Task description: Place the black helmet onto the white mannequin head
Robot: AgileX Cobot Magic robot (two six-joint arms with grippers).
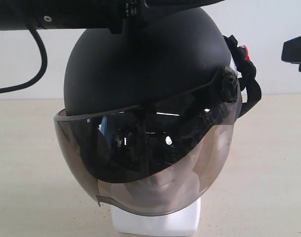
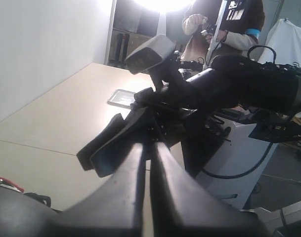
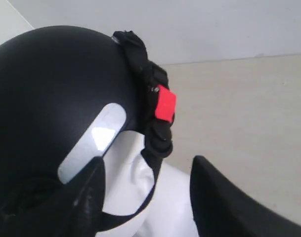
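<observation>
The matte black, rounded helmet [image 1: 140, 74] sits on the smooth white mannequin head [image 1: 160, 222] at mid-table. Its smoky tinted visor [image 1: 150, 163] faces near, so it runs front to back, near to far. The shell tilts a little, with the brim lower on the left and higher on the right. The visor hangs over the face down to the chin, and only the white base shows bare beneath.

The left gripper [image 2: 148, 148] is the nearer one, coming in from the left right above the crown. Its fingers [image 2: 128, 197] are pressed almost together with nothing visible between them. Whether they touch the shell cannot be told.

The right gripper [image 3: 148, 162] hovers off the helmet's right rear, jaws spread wide and empty, beside the black chin strap with the red buckle [image 3: 165, 106]. The placing looks all but done. The next move likely turns on levelling that tilt.
</observation>
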